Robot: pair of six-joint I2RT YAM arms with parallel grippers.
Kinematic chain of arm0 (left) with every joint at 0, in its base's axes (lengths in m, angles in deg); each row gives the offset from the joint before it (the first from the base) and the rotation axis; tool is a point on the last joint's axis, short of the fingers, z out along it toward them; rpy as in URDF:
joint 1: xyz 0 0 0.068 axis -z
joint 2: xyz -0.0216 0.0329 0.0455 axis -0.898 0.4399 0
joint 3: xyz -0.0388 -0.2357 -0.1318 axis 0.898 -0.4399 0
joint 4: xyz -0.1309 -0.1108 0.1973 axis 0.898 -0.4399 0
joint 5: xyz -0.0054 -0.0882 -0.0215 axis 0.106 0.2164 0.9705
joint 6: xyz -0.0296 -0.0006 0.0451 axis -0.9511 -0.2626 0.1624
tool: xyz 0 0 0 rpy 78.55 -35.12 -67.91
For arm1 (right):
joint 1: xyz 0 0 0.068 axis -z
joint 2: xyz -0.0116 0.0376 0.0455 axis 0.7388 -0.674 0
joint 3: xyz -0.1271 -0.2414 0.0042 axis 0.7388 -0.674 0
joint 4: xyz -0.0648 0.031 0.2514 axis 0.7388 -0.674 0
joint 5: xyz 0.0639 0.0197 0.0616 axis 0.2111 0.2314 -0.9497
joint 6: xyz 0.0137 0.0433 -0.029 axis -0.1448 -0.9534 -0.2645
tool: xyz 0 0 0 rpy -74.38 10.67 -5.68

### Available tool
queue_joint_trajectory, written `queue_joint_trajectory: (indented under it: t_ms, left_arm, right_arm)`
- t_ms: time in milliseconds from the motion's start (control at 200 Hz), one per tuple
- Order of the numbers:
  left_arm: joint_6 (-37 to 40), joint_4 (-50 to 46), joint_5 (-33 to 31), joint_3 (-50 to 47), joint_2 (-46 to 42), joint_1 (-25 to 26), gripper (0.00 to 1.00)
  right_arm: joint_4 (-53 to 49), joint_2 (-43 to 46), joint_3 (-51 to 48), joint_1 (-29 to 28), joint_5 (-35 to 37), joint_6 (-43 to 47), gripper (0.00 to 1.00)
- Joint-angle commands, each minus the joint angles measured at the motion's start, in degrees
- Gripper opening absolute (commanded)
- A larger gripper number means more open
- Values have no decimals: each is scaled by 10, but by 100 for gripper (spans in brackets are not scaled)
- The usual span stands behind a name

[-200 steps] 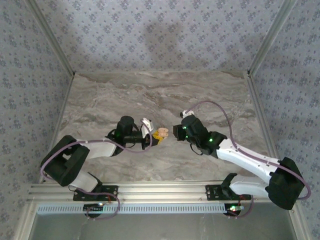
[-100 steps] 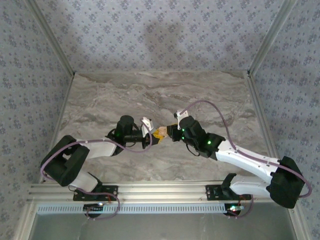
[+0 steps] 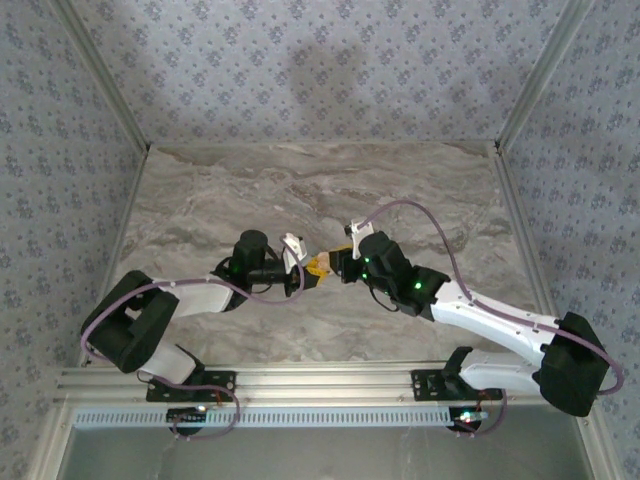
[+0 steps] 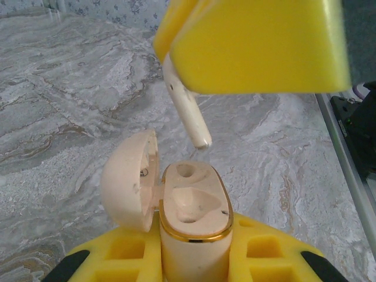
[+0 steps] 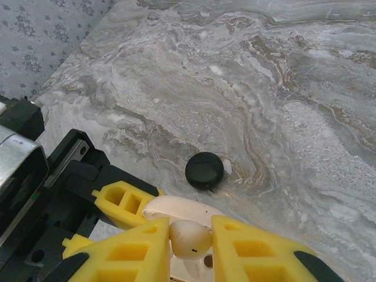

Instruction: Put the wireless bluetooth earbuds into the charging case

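I see L gripper pinching the open case upright. R gripper pinches a pale earbud, stem tip just over it.

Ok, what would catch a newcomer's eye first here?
The left hand holds the open charging case upright. Just above it, the right hand pinches a cream earbud, stem aimed down at the case's sockets. A black disc lies on the marble table beyond.

The table top is grey marble with brown veins — the light on it soft and even. Walls carry blue-grey flowered paper; metal posts stand at both far corners.
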Motion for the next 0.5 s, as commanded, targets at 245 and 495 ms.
queue_joint_trajectory:
  t_ms: [245,495]
  left_arm:
    - [136,-67,-15,1,-111,21,9]
    - [232,-110,-87,-28,-193,49,7]
  right_arm:
    - [-15,54,-28,44,-13,5,25]
    - [-45,109,-47,102,-51,7,26]
